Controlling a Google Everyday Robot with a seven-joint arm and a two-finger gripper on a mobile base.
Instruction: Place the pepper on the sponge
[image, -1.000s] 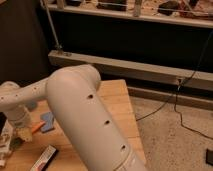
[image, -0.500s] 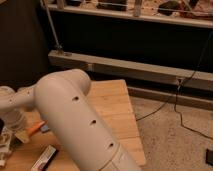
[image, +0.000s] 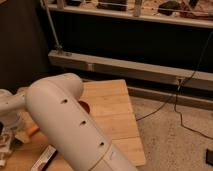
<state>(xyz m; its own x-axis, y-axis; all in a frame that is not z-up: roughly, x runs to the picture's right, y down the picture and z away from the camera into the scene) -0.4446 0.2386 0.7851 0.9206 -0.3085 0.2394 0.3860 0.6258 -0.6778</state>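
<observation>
Standing by the wooden desk (image: 112, 107), I see pale planks, set on a speckled floor (image: 170, 140). Behind it a long grey rail (image: 125, 67) runs along a dark wall, and a black cable (image: 162, 105) trails from it across the floor. Higher up, a rack (image: 150, 12) carries some clutter.

The robot's thick white arm (image: 65, 125) fills the foreground and hides much of the desk's left half. The gripper (image: 6, 142) sits at the far left edge, low over the desk and partly cut off; I cannot tell whether its jaws are apart or together.

A small red thing (image: 84, 106) peeks out on the desk at the arm's right side, well apart from the jaws, with the arm between them. An orange piece (image: 32, 131) lies left of the arm, near the jaws. Which of the two is the pepper, I cannot tell. A flat dark packet (image: 45, 157) lies at the front edge.
</observation>
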